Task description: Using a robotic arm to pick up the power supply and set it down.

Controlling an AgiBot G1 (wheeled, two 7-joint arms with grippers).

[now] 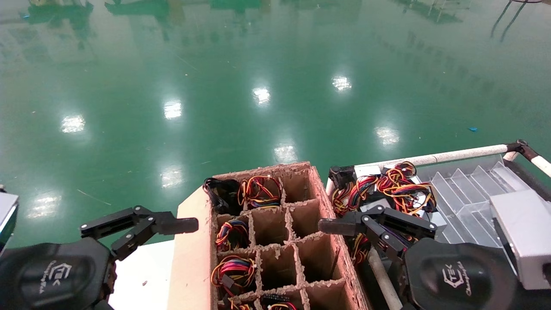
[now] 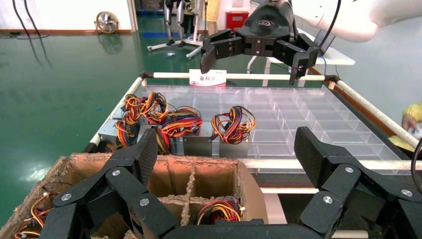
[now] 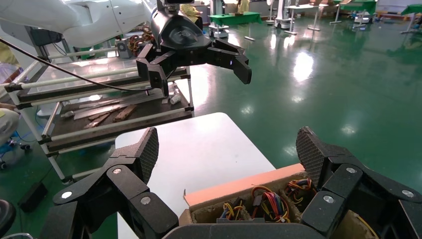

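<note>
Both grippers hang spread and empty on either side of the cardboard box. Right gripper is the one placed for the work: its fingers gape wide, one fingertip reaching toward the box's near wall, and a cluster of power supplies lies directly beneath and just beyond it in the clear tray, their red, yellow and orange wires heaped on top of the silver cases. Left gripper hovers well off on the far side of the box, over the white table, also wide open.

My reading is that the pick has not begun. To do it well, the right gripper should drop straight down on one unit at the edge of the cluster and close across the metal case, not on the wire loops, which would slip and drag neighbours along. The units sit tight against each other, so the fingers need a gap on both sides. Several cells of the box already hold wired units; the empty cells nearest the gripper look the easiest place to set one down.
</note>
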